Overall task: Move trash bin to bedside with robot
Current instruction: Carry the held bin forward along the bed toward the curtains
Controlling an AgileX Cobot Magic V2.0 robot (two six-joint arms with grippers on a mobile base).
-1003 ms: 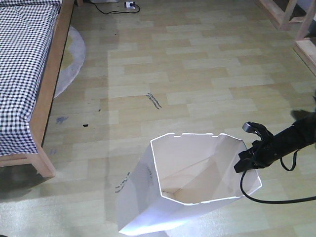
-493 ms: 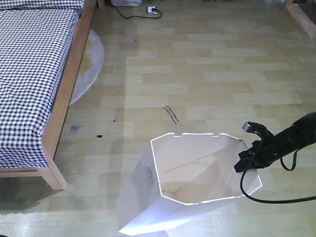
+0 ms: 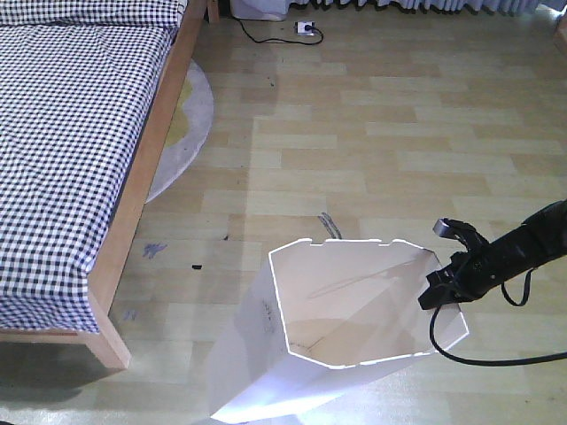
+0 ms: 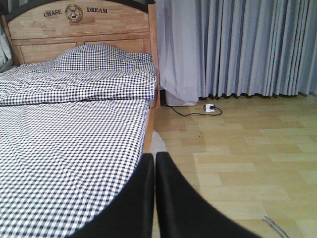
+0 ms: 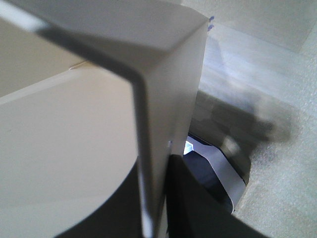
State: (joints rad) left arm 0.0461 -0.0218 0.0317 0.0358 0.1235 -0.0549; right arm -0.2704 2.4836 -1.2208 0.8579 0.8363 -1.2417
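The right gripper's (image 3: 440,288) fingers clamp the bin's (image 3: 239,354) right rim, the bed (image 3: 71,133) stands apart to the bin's left, and the left gripper's (image 4: 154,157) fingers are pressed together.

Front view set high, looking steeply down at floor (image 3: 399,133), bed (image 3: 71,133) at left, trash bin (image 3: 354,292) close below, left wrist view low, level across the same bed toward curtains (image 4: 237,44), right wrist view tight against the trash bin's wall
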